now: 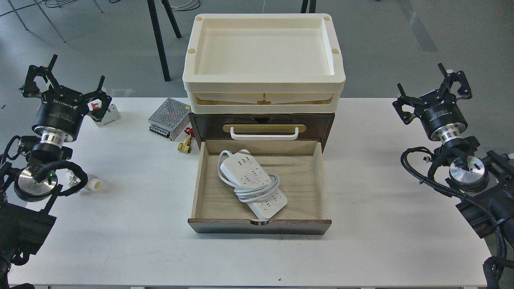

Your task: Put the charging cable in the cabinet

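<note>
While both grippers are held spread and empty, the left (64, 78) above the table's (120, 224) left edge and the right (431, 90) at its right, the power strip (253, 180) is seen lying diagonally inside the cabinet's (261, 124) pulled-out lower drawer (259, 226), cord looped around it.
</note>
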